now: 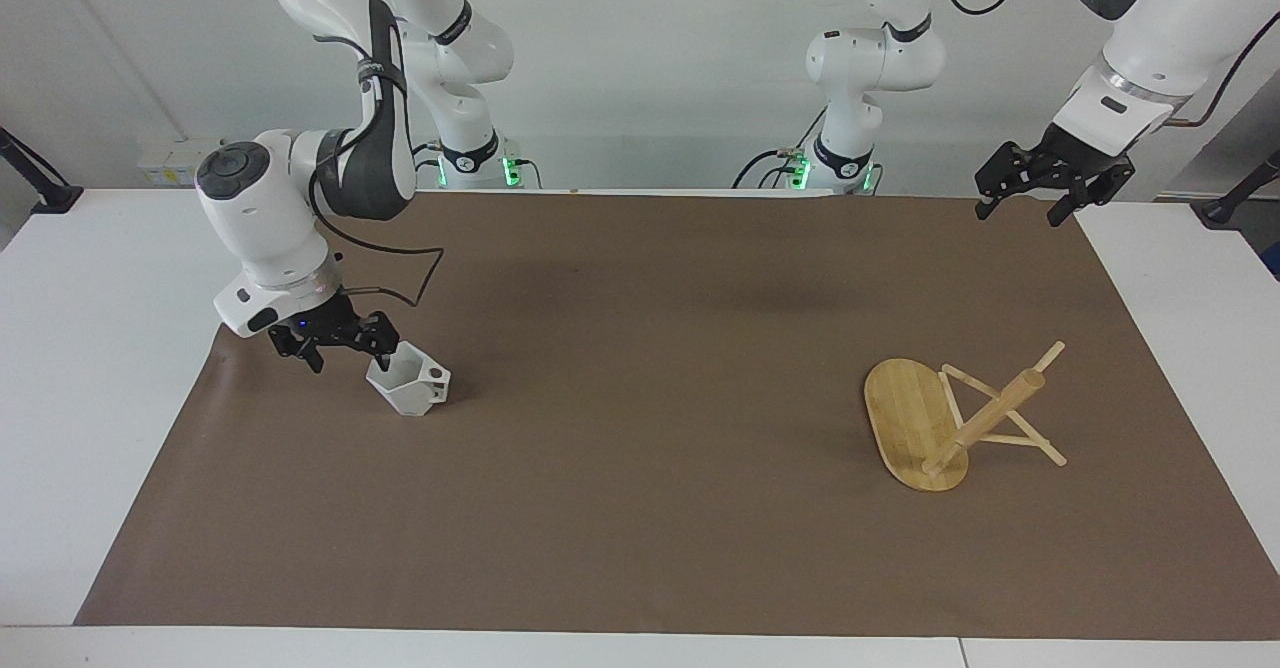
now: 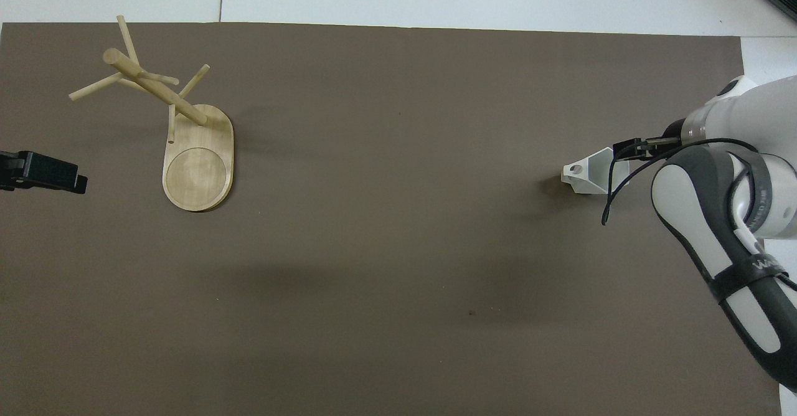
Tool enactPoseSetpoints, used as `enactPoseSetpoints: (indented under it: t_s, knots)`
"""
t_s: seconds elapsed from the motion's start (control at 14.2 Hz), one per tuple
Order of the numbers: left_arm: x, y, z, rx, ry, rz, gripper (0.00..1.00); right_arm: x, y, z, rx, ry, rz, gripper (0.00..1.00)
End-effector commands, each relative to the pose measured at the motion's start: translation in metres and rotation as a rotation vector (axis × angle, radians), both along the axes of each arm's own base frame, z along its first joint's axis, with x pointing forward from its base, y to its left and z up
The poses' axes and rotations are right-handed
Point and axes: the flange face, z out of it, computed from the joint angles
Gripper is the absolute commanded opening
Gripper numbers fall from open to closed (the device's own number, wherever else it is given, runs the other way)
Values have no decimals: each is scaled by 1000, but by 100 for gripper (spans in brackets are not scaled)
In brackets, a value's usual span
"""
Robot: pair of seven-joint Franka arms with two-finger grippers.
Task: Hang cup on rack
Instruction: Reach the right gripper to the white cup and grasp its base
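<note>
Cup point(image 1: 408, 385) sits upright on the brown mat point(image 1: 640, 508), toward the right arm's end of the surface point(image 1: 90, 368), handle pointing to the mat's middle. Right gripper point(image 1: 340, 350) is low, just beside the cup's rim, fingers spread, nothing held. Rack point(image 1: 955, 416) stands well apart, toward the left arm's end, abt as far from the robots as the cup. Left gripper point(image 1: 1028, 191) waits high over the mat nr its side edge, fingers released, empty.

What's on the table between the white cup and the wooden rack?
Nothing at all. Between the cup and the rack there is only the bare brown mat. Both the facing view and the overhead view show this.
</note>
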Motion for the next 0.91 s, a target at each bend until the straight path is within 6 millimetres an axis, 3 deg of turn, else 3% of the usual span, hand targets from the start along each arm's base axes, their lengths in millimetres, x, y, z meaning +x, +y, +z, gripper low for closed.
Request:
enactPoseSetpoints:
  t_s: [0.0, 0.42, 0.84]
  knots:
    - [-9, 4, 1, 15, 1, -2, 100, -5, 1, -17, 12, -17, -17, 100]
    - [-9, 4, 1, 15, 1, -2, 100, -16, 1, -35, 21, 10, -96, 100]
    - [-9, 3, 1, 16, 2, 3, 100, -15, 6, -34, 30, 9, -182, 70]
